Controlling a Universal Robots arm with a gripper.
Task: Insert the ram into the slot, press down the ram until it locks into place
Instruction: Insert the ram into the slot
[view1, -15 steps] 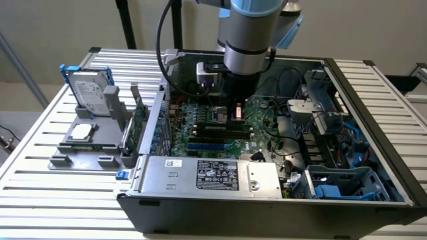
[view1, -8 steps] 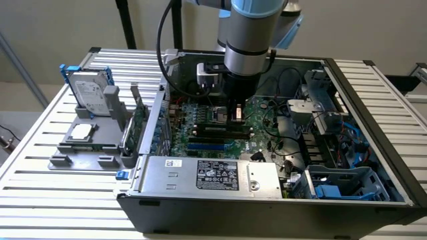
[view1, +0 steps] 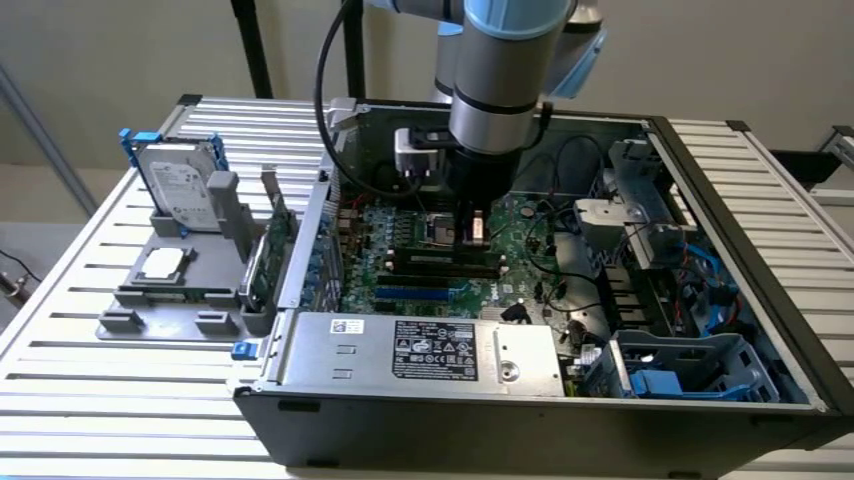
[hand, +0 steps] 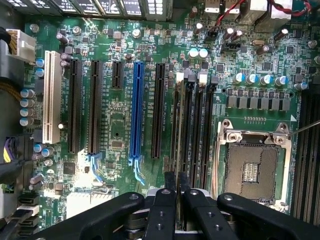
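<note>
My gripper (view1: 470, 236) reaches down into the open computer case over the motherboard (view1: 400, 290). In the wrist view its two black fingers (hand: 169, 186) stand close together, shut on the ram (hand: 179, 125). I see the ram edge-on as a thin strip running along the first of the parallel black memory slots (hand: 196, 125). It lines up with that slot; I cannot tell whether it is seated or whether the end clips have closed. The other black slots beside it hold nothing. In the exterior view the slots (view1: 434, 262) lie just in front of the gripper.
A blue slot (hand: 136, 105) and black card slots (hand: 75, 105) lie on one side of the gripper, the CPU socket (hand: 252, 165) on the other. Power supply (view1: 414, 350) at the case front, cables (view1: 561, 290), drive cage (view1: 687, 365). Outside stand a hard drive (view1: 180, 190) and an upright card (view1: 274, 250).
</note>
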